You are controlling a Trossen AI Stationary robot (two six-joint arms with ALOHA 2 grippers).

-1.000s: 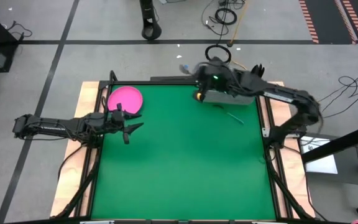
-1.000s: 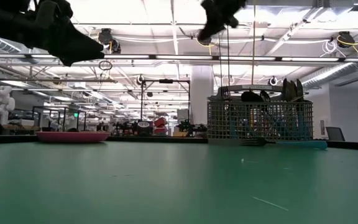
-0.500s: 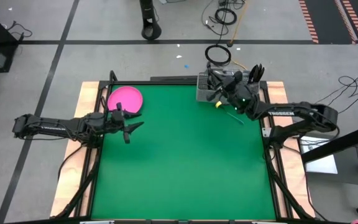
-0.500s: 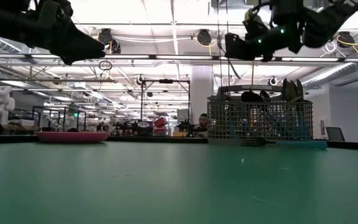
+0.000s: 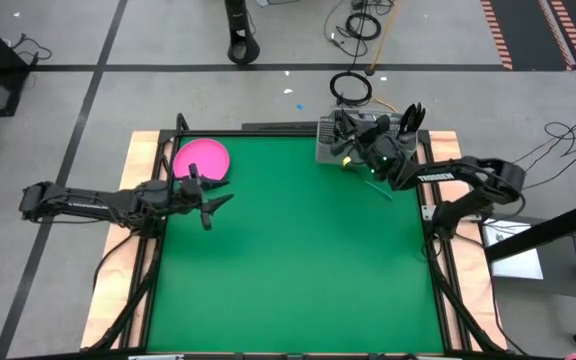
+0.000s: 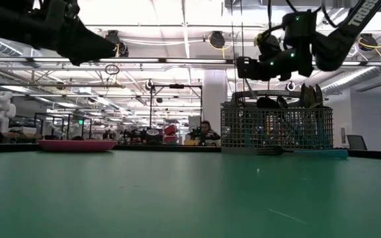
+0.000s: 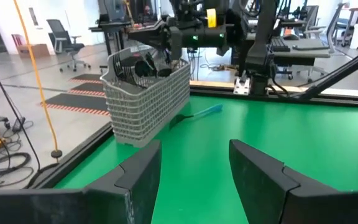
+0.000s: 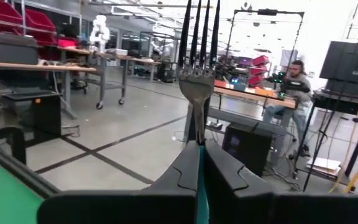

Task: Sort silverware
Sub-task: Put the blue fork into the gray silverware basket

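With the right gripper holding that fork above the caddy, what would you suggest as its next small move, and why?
Probably lower the fork into the wire-mesh caddy. The right gripper is shut on its handle, tines pointing away, and hangs just above the caddy's rim in the low view. The left gripper waits open near the pink plate.

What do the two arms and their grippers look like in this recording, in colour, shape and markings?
Both arms are dark, jointed links. The left gripper ends in two dark, flat, angular fingers. The right gripper has dark tapered fingers; near its wrist small green lights glow and something yellow shows. White lettering runs along the right arm's forearm link.
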